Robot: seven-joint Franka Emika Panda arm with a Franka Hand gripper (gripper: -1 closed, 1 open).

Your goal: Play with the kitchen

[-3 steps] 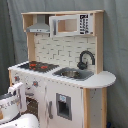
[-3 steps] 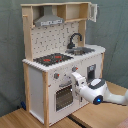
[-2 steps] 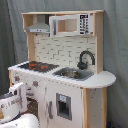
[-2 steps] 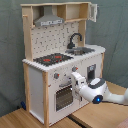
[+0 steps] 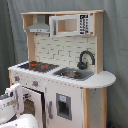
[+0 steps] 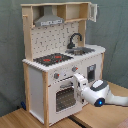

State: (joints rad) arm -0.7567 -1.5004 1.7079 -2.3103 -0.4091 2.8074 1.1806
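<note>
— Second exterior view: our gripper sits at the kitchen oven door; its grip we can't tell.
— Then we pull slowly, following the door's hinge arc.

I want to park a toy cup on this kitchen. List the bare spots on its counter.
The rounded white counter end beside the black faucet is bare. So is the narrow front strip before the red-ringed black hob. The metal sink fills the middle. Below, the robot's white hand crowds the windowed oven door.
</note>
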